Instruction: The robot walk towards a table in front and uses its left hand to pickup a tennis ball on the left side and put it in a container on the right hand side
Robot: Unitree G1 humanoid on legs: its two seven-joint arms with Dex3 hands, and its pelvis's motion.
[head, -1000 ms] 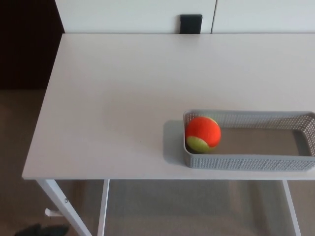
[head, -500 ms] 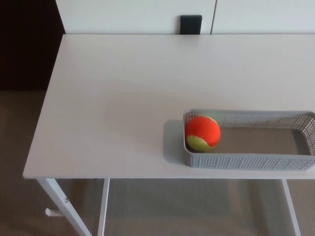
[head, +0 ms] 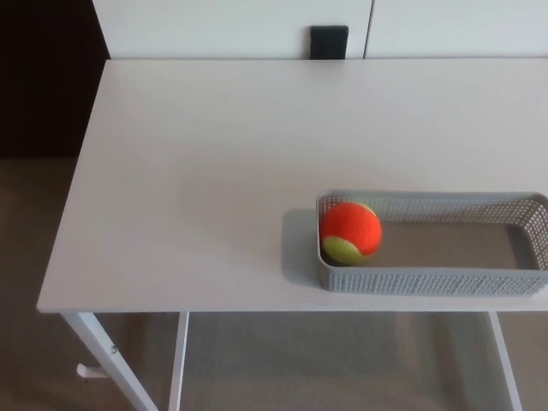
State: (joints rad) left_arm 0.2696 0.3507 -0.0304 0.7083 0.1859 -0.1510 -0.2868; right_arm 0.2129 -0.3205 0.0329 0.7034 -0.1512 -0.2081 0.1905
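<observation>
An orange and yellow-green tennis ball (head: pixel 351 232) lies inside the grey perforated basket (head: pixel 428 280), against its left end. The basket stands near the front right of the white table (head: pixel 214 171) and runs off the picture's right edge. No hand or arm of mine shows in the head view.
A small black rectangle (head: pixel 329 41) sits on the white wall behind the table's far edge. White table legs (head: pixel 103 351) slant down at the front left over a beige floor. Dark space lies to the table's left.
The whole picture has shifted a few pixels left, so the camera moved slightly. The ball and basket keep their places on the table.
</observation>
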